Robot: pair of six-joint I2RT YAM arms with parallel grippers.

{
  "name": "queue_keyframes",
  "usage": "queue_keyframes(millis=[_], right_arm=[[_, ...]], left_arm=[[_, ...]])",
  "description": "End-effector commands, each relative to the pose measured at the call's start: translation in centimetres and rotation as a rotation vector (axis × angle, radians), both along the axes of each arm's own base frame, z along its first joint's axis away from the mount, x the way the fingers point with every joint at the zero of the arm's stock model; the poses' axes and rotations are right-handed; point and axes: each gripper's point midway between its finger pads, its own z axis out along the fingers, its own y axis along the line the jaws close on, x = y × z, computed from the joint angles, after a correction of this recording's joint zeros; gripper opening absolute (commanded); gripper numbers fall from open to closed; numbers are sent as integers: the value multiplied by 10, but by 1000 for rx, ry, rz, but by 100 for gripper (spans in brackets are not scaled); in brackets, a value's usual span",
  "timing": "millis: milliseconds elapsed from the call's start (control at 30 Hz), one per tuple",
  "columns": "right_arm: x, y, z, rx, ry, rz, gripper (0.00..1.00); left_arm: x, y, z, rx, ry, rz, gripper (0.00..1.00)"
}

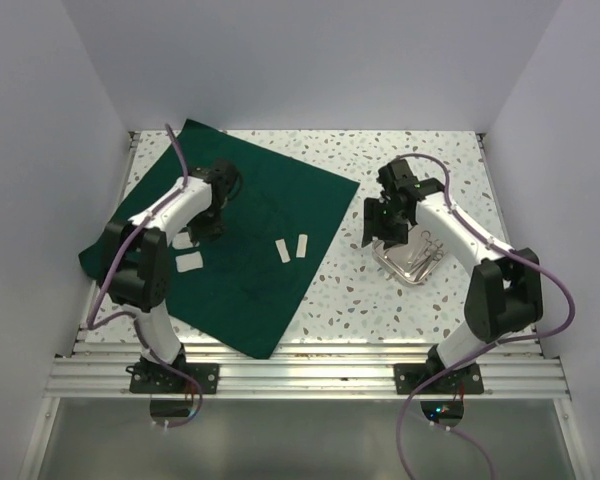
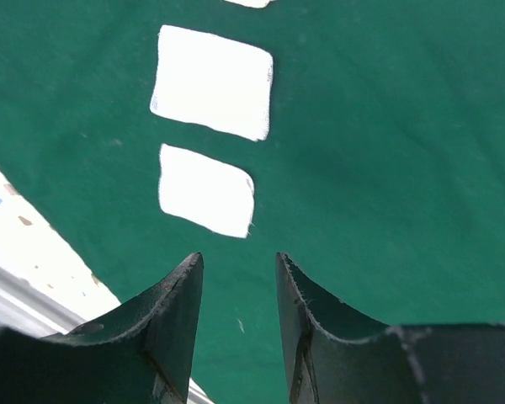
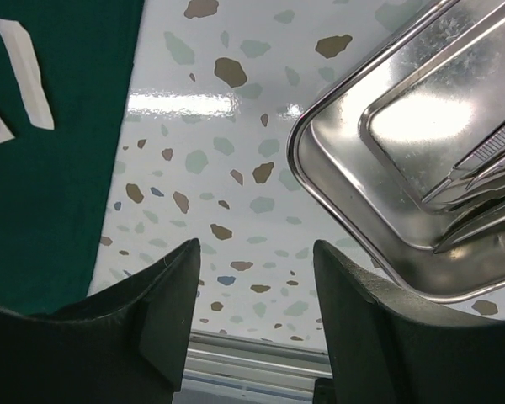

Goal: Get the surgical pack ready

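The left end effector [image 2: 238, 261] stands part open, with a clear gap between its two dark fingers and nothing held in it. It hangs over the dark green cloth [image 1: 250, 230], near that sheet's left edge. Two white patches [image 2: 212, 82] lie on the cloth just ahead of the fingertips. The wrist view does not settle whether the tips touch the fabric; they look to be a little above it.

The right end effector [image 3: 257, 248] is also open, its fingers set wider apart and empty. It hovers over the bare speckled desk [image 1: 400, 160], between the cloth's right edge and the steel tray [image 3: 303, 168], touching neither.

The cloth is spread flat as a large square, turned like a diamond, over the left half of the desk. Two narrow white strips [image 1: 282, 251] lie side by side on it near its right corner. The tray sits on the desk to the right, apart from the cloth, with slim steel instruments [image 3: 480, 177] lying inside it.
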Motion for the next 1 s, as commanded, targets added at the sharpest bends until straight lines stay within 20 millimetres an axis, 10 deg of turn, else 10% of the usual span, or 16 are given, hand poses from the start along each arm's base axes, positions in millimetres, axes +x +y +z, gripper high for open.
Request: queue_keyframes(millis=[0,967], right_arm=[[0,6,22,53,-73,42,60],[-10,9,8,73,-41,56,60]], left_arm=[[-7,19,-2,193,80,-7,44],[-12,16,-61,217,148,-55,36]])
